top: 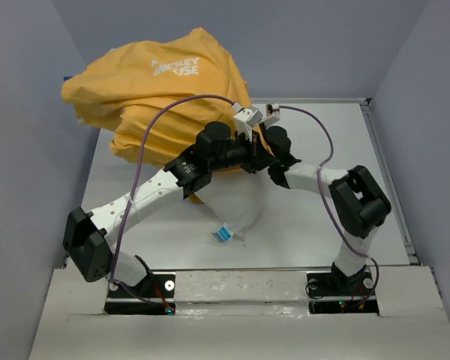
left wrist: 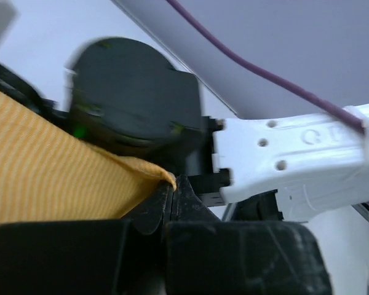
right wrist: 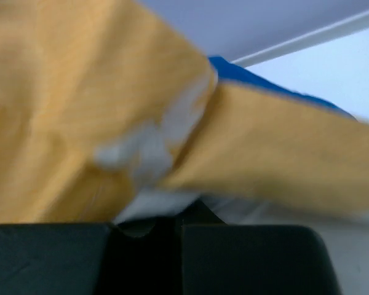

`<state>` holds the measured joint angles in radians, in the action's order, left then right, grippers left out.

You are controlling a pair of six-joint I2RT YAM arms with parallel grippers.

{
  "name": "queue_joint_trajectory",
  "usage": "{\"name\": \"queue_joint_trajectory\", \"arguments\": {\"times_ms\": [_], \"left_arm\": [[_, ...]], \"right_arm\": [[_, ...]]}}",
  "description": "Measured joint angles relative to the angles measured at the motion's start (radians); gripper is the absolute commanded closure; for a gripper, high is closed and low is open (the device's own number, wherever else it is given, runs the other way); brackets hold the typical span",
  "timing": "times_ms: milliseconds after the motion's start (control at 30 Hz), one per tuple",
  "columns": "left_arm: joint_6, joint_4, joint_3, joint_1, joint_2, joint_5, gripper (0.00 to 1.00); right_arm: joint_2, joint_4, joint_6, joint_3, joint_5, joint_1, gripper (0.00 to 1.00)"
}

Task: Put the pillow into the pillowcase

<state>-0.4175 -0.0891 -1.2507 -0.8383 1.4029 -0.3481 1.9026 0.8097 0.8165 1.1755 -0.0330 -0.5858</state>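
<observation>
The orange-yellow pillowcase (top: pixel 165 97) hangs bunched and bulging at the back left, white print facing up. The white pillow (top: pixel 236 206) sticks out of its lower end onto the table, blue-and-white tag (top: pixel 223 235) at the near corner. My left gripper (top: pixel 252 156) is shut on the orange hem (left wrist: pixel 49 178), pinched at the fingertips (left wrist: pixel 171 184). My right gripper (top: pixel 262 150) sits right beside it. In the blurred right wrist view its jaws (right wrist: pixel 172 218) are closed on pillowcase fabric (right wrist: pixel 283 147), with a pale fold (right wrist: pixel 154 206) at the tips and a blue strip (right wrist: pixel 252 77) behind.
The white table (top: pixel 322 217) has a raised rim along the right side (top: pixel 390 180) and back. Grey walls stand close on the left, back and right. Purple cables (top: pixel 146 142) arc over both arms. The right arm's white link (left wrist: pixel 295 153) shows close in the left wrist view.
</observation>
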Motion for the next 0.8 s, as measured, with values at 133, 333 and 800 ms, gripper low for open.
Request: {"name": "queue_joint_trajectory", "arguments": {"times_ms": [133, 333, 800], "left_arm": [[0.001, 0.036, -0.076, -0.062, 0.016, -0.039, 1.0], [0.0, 0.062, -0.105, -0.035, -0.12, -0.082, 1.0], [-0.114, -0.313, 0.232, 0.127, 0.056, 0.135, 1.0]], "right_arm": [[-0.391, -0.086, 0.011, -0.341, 0.107, -0.009, 1.0], [-0.924, -0.281, -0.022, -0.533, 0.22, -0.193, 1.0], [-0.156, -0.487, -0.045, -0.05, 0.233, 0.002, 1.0]]}}
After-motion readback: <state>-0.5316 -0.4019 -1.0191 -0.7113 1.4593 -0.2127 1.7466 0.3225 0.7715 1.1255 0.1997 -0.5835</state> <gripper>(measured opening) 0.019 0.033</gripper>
